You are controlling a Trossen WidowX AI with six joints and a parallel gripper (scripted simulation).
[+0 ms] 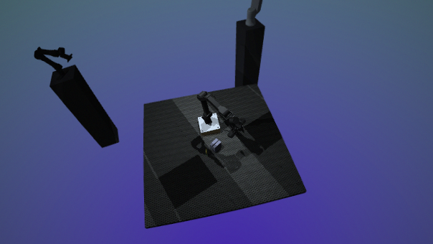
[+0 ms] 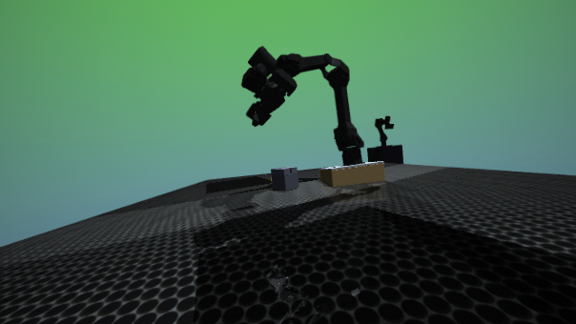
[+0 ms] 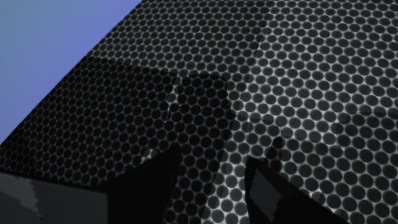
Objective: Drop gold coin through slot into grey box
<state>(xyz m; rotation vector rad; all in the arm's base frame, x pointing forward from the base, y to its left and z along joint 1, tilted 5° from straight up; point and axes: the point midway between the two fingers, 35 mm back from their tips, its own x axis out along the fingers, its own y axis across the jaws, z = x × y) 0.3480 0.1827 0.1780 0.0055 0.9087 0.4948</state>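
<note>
From above, we see a dark, honeycomb-patterned worktop (image 1: pixel 251 176) (image 2: pixel 143 267) (image 3: pixel 310 45), its left and right edges running down the view. A black robot arm (image 1: pixel 216 104) (image 2: pixel 341 102) rises from a white-topped base block (image 1: pixel 216 129) (image 2: pixel 355 175) with tan sides, set between the top edge and the middle of the worktop. The arm bends over and reaches down toward the side nearer the right edge.

Its tool (image 1: pixel 241 128) (image 2: pixel 255 121) (image 3: pixel 213 160) hangs in the air, tilted downward and well above the surface. We find it partly open, with a gap between its two dark fingers and nothing held in it.

The grey box (image 1: pixel 216 145) (image 2: pixel 284 179) sits near the middle of the worktop, on the base block's side toward the bottom edge. A dark line marks the slot across its lid. The coin (image 1: pixel 206 152) (image 2: pixel 271 179) shows as a thin yellow sliver just beside the box, on the side toward the left edge, outside the box and apart from the tool. The holder is too small and dark for us to make out.

Beyond the left edge we see a dark pillar (image 1: pixel 84 108) carrying another black arm (image 1: pixel 47 59); by the top right corner, a second pillar (image 1: pixel 247 54) bears a grey arm (image 1: pixel 251 17).
</note>
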